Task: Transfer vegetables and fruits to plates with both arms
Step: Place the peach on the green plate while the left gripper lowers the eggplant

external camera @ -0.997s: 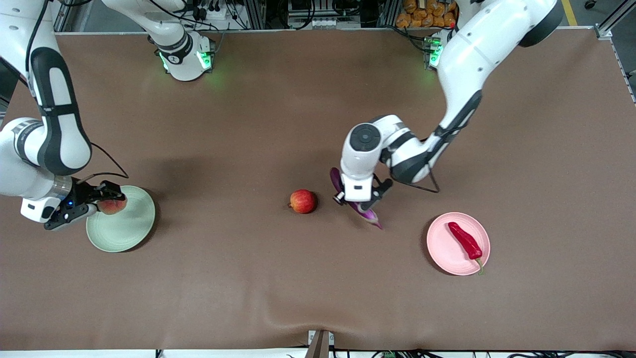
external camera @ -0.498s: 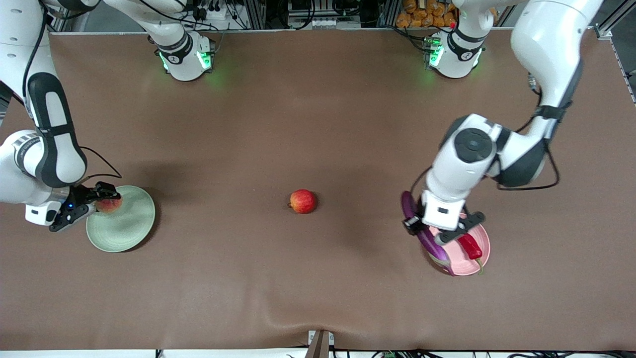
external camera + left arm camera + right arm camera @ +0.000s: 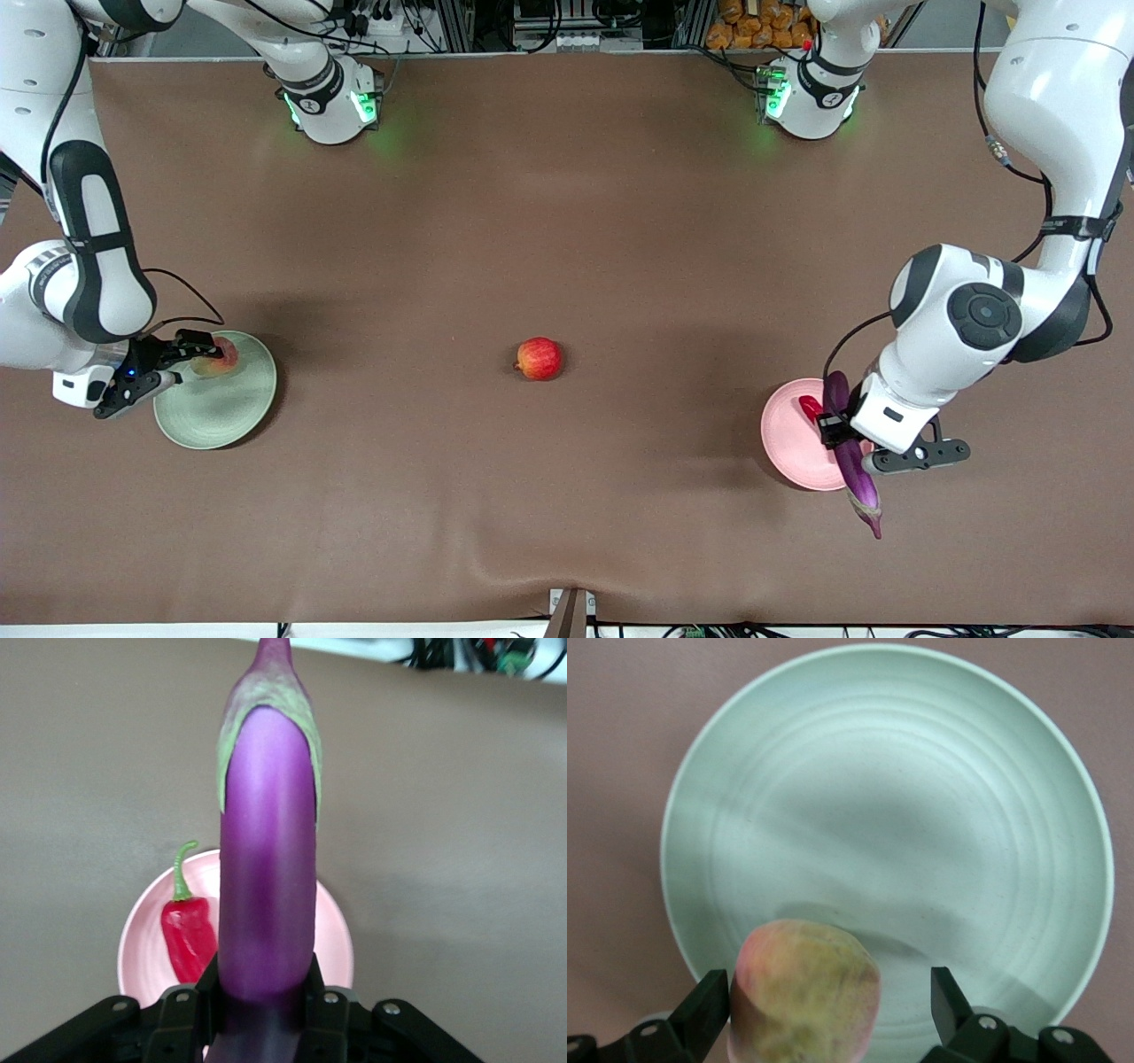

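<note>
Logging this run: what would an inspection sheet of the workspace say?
Surface: brown table, slightly rippled near the front camera.
Job's things: chili on the pink plate; apple mid-table; peach at the green plate rim.
Clutter: nothing seen.
End effectors: left end effector grips the eggplant over the pink plate; right end effector open around the peach.
Cables: black leads along both arms.
Surroundings: equipment past the table's edge by the bases.

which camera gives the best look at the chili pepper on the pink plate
The left wrist view: the chili pepper shows with its green stem, lying on the pink plate beside the held eggplant. The front view shows only its red tip. The right wrist view misses it.
</note>
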Robot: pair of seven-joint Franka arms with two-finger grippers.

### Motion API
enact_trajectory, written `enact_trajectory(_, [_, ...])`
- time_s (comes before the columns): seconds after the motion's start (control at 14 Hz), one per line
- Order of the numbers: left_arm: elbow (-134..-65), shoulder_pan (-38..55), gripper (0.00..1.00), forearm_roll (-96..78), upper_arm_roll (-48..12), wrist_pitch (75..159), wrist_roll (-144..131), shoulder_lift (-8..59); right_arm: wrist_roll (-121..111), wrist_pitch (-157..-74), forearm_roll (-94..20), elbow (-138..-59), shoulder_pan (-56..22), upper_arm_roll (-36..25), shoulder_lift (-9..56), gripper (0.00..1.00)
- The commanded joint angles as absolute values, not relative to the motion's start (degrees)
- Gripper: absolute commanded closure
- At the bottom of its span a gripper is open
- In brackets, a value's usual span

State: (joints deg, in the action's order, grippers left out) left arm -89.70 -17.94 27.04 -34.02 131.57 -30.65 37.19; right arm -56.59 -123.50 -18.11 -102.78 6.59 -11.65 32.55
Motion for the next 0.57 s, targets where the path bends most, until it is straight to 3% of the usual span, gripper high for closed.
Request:
enact_trajectory(0.0, [-86.8,-17.7,1.00,26.7,-34.2,131.0,-27.7,39.7,-57.4,-116.5,-19.9,-96.4,7.2,-10.9,32.9,0.00])
enact_trajectory(0.5, [-83.8,-17.2,1.00,21.7,-34.2,132.4,-25.7,43.3,-43.0,-107.0,-19.9,-90.8,-0.2,-10.8,31.2,0.00])
